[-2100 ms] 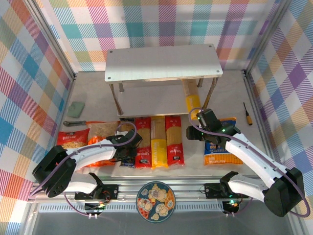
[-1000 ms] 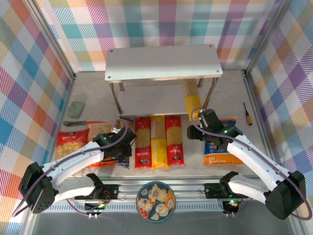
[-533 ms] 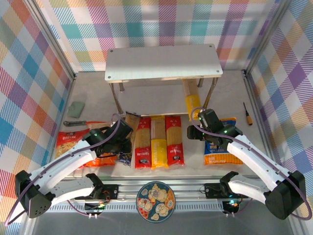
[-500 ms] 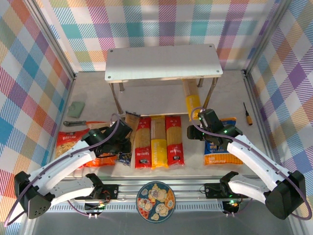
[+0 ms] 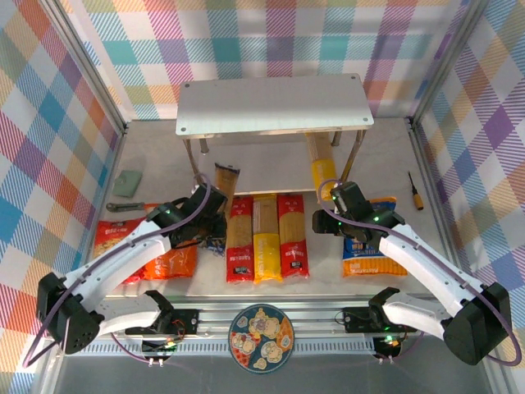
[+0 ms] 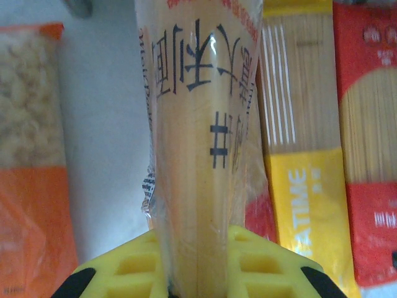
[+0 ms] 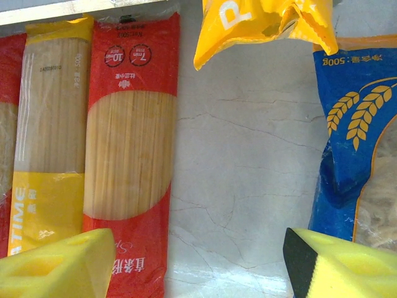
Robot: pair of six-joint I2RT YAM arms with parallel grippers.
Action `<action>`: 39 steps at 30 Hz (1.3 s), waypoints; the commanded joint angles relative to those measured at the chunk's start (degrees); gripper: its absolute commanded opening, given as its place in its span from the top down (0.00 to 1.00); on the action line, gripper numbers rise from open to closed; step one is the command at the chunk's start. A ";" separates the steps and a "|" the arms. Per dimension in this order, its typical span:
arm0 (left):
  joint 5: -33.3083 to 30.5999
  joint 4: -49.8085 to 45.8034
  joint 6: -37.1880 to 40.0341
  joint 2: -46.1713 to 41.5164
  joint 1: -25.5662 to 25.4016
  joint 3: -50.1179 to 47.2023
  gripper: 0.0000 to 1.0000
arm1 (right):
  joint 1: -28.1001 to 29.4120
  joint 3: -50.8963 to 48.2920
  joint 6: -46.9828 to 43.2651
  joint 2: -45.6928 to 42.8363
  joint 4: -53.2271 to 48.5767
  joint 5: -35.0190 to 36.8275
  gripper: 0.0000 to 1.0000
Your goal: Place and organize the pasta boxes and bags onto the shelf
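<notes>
Pasta boxes: three lie flat, side by side, on the tabletop (image 5: 164, 174) near the arm bases: left red pack (image 5: 239, 242), yellow pack (image 5: 267, 242), right red pack (image 5: 294, 238). To their left lie the orange bag (image 5: 174, 261) and the red bag (image 5: 115, 238); to their right lies the blue bag (image 5: 371, 256).

Left claw (image 5: 209, 223) is clenched on the tan-brown pack (image 6: 198, 155), whose far end points toward the shelf (image 5: 271, 104).

Right claw (image 7: 198, 264) is released, over bare tabletop between the right red pack and the blue bag.

A second yellow pack (image 5: 318, 168) lies angled under the shelf.
</notes>
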 commanded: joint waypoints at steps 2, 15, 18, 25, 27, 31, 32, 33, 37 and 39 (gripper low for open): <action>-2.86 14.25 5.61 3.19 4.45 5.27 1.00 | 0.56 1.77 0.55 0.07 -0.83 -0.51 0.27; -3.36 22.27 10.53 19.60 10.92 15.64 1.00 | 0.91 2.13 1.21 -0.28 -2.30 0.63 0.27; -5.45 22.60 11.00 21.51 11.15 16.52 1.00 | 0.91 2.14 1.21 -0.28 -2.48 0.77 0.27; -8.03 24.11 11.07 25.26 11.91 17.40 1.00 | 1.00 2.47 1.18 0.67 -2.39 0.90 0.27; -8.44 23.97 10.94 26.31 12.07 18.09 1.00 | 0.96 2.64 1.23 1.03 -2.39 0.90 0.27; -9.24 23.85 10.86 27.68 12.42 18.63 1.00 | 1.00 2.81 1.31 1.54 -2.45 0.89 0.27; -9.18 24.01 10.78 27.85 12.51 18.65 1.00 | 1.08 2.82 1.35 1.64 -2.37 0.90 0.27; -9.16 24.12 10.68 28.06 12.66 18.68 1.00 | 1.03 2.90 1.32 1.81 -2.39 0.90 0.27; -8.75 24.39 10.32 29.36 13.11 18.77 1.00 | 1.08 3.24 1.44 2.68 -2.39 0.78 0.27; -8.59 24.39 10.11 30.14 13.33 18.90 1.00 | 1.17 3.36 1.51 2.96 -2.39 0.81 0.27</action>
